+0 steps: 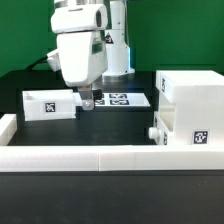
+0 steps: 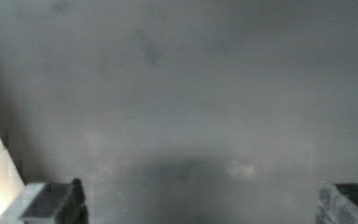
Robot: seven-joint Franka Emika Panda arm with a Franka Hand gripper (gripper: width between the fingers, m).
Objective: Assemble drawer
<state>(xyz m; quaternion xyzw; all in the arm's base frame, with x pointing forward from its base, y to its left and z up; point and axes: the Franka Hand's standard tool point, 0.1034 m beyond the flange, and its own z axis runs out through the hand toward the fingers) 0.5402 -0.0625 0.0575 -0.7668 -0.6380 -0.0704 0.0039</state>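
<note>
Nearest the lens: low white border wall (image 1: 110, 158), running across 6 o'clock of the exterior view, with a side run at 9 o'clock. Judged risk there: a shoved part jams against it or rides up over it. Large hollow casing (image 1: 195, 100) of the drawer sits at 3 o'clock, tagged face toward the camera. A tray fed in skewed would likely bind and push the casing, and I cannot tell whether it is braced. Tray box (image 1: 50, 103) lies at 9 o'clock of the gripper (image 1: 88, 102), just beside it. If the gripper closes off-centre, one finger could land on the rim and tip or slide the tray toward the side wall. Second tray box (image 1: 158, 130) is inside the casing's lower slot; fully seated or not, cannot tell. It may stand in the way of any approach to the casing. Marker board (image 1: 122, 98) lies flat at 3 o'clock of the gripper, under any carry toward the casing. Wrist view: fingers (image 2: 51, 203) spread wide, only bare dark table (image 2: 176, 90) between them, nothing held.
</note>
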